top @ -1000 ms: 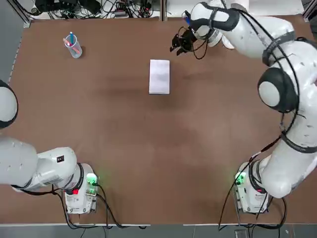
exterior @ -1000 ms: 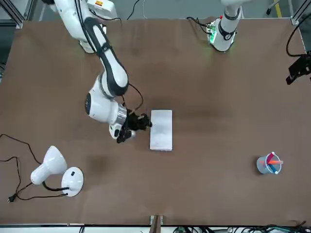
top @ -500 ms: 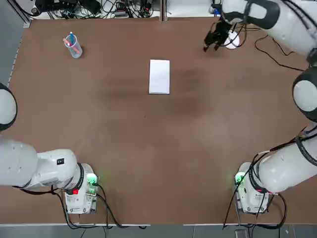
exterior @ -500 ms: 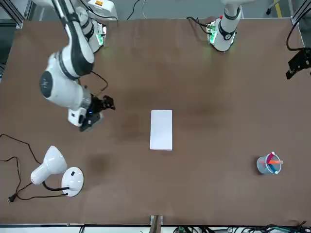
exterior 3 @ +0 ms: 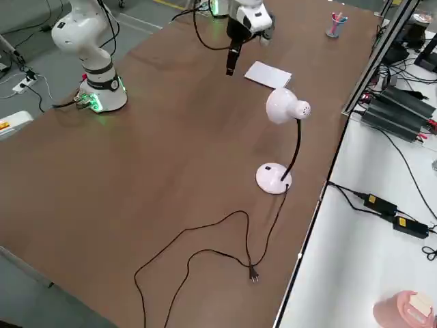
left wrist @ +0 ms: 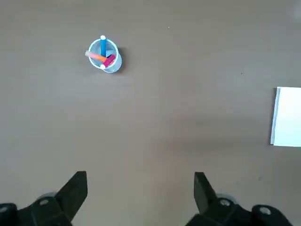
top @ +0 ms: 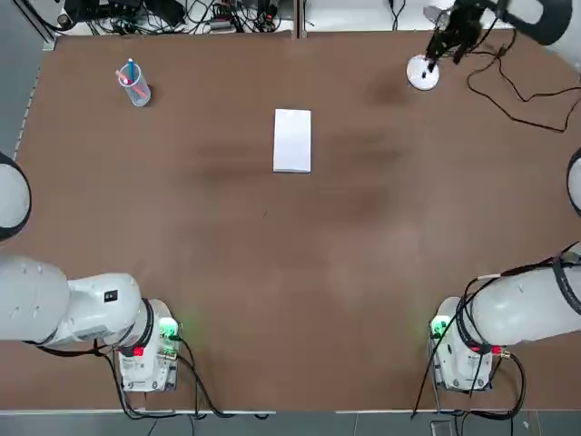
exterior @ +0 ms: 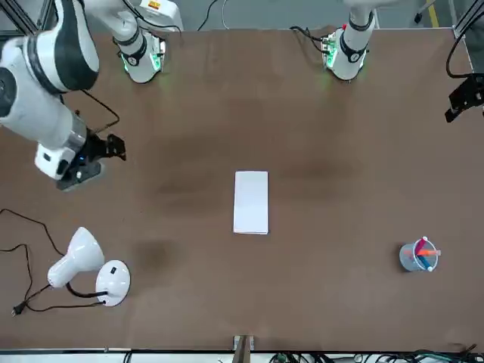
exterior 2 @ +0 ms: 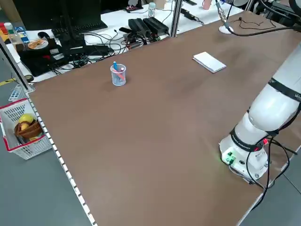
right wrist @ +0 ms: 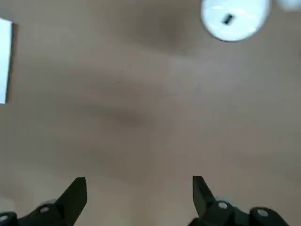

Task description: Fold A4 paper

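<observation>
With the thin white A4 paper point(top: 292, 140), a narrow folded-looking strip, lying flat well apart from both the left gripper point(left wrist: 140, 190) and right gripper point(right wrist: 139, 194), whose fingers are spread and empty, the untouched fold might spring open.

White on plain brown

White A4 paper point(top: 292, 140) on brown desk point(top: 272, 272); white lamp point(exterior: 91, 268), black cord; clear cup point(top: 135, 85) of blue, red, orange pens.
</observation>
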You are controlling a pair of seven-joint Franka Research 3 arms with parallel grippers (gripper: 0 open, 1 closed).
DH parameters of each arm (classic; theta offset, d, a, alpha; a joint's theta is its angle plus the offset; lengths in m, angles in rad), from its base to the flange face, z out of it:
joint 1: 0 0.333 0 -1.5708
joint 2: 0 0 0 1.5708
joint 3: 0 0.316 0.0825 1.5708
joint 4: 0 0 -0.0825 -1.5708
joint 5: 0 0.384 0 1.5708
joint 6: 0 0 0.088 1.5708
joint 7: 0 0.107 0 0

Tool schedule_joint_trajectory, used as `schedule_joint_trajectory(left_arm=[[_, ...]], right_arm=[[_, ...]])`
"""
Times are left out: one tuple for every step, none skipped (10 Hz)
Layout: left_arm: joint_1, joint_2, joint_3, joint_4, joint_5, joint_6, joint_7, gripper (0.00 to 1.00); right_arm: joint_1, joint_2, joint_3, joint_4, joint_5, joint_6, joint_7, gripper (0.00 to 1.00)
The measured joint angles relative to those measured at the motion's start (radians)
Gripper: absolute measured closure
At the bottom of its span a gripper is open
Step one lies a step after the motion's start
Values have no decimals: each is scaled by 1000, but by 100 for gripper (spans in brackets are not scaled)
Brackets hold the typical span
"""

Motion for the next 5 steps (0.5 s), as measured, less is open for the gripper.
schedule_joint_trajectory(left_arm=[[0,0,1,-1,0,0,0,0],[1,0,2,-2,0,4,0,0],[2,0,4,-8,0,17,0,0],[3,1,5,-22,0,44,0,0],[2,2,5,-40,0,67,-1,0]], right_arm=[[-38,-6,0,68,-12,-53,8,1],[-83,-12,-1,127,-14,-104,8,1],[-113,-16,-4,180,-14,-167,8,1],[-130,-17,-9,235,-14,-227,17,1],[-146,-18,-11,283,-14,-275,30,1]])
